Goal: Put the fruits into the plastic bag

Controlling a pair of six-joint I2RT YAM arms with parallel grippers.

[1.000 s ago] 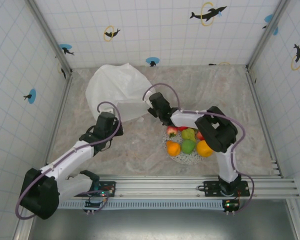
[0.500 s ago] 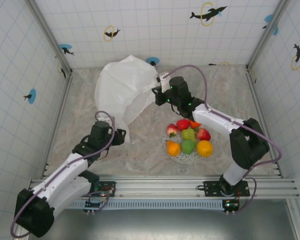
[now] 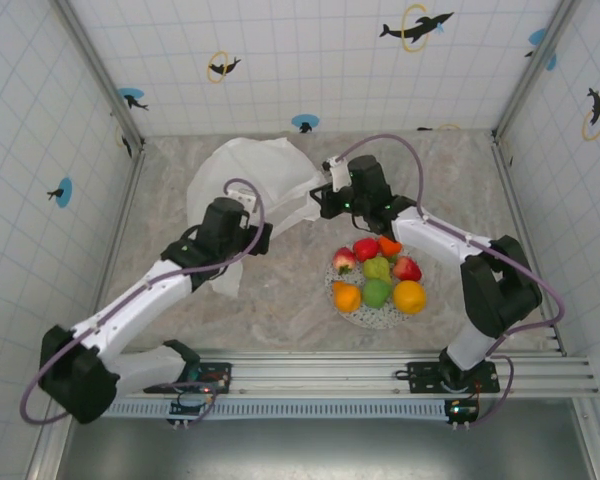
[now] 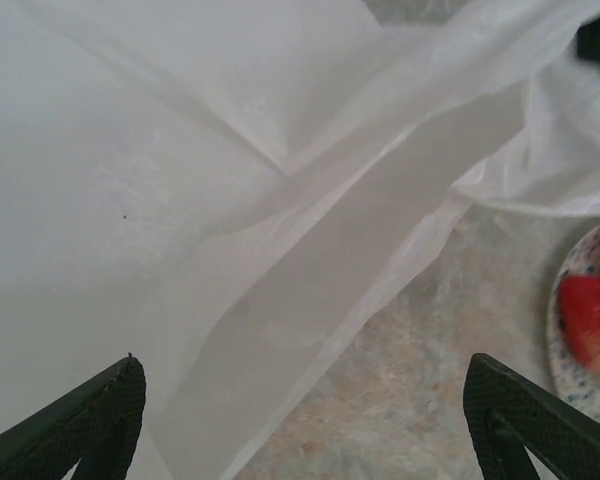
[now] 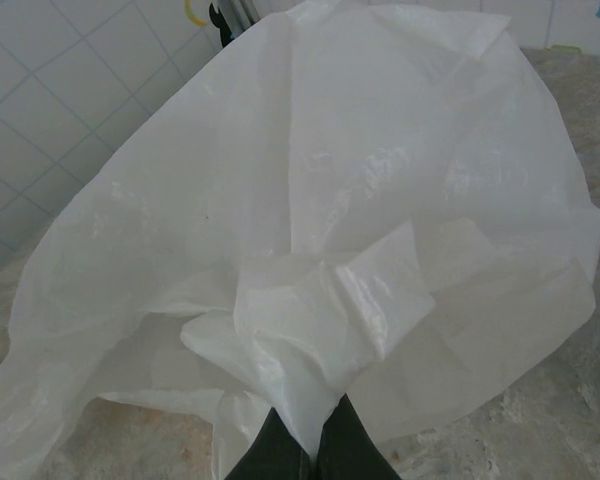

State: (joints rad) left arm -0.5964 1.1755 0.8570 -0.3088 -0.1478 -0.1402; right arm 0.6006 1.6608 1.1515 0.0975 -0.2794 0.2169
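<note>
- A thin, crinkly, translucent white plastic bag (image 3: 245,180) lay bunched on the mottled beige stone-look table (image 3: 460,200), toward the back left
- The right gripper (image 3: 325,196) was at the bag's right edge; in its wrist view the two dark fingers (image 5: 280,450) were pressed together on a gathered fold of the film, and the rest of the bag billowed up ahead of them
- The left gripper (image 3: 263,238) was at the bag's near edge; in its wrist view the black textured fingers (image 4: 90,420) stood wide apart and held nothing, with a flat band of the bag lying below and between them
- The small glossy toy fruits (image 3: 377,275) were piled on a round speckled white plate (image 3: 365,318) right of centre, outside the bag: a red strawberry (image 3: 344,261), a green pear (image 3: 378,268), a green apple (image 3: 377,292), an orange (image 3: 347,296) and a yellow-orange citrus (image 3: 409,296) among them
- In the left wrist view the plate's rim and a red fruit (image 4: 592,318) showed at the right edge, near the bag's loose edge
</note>
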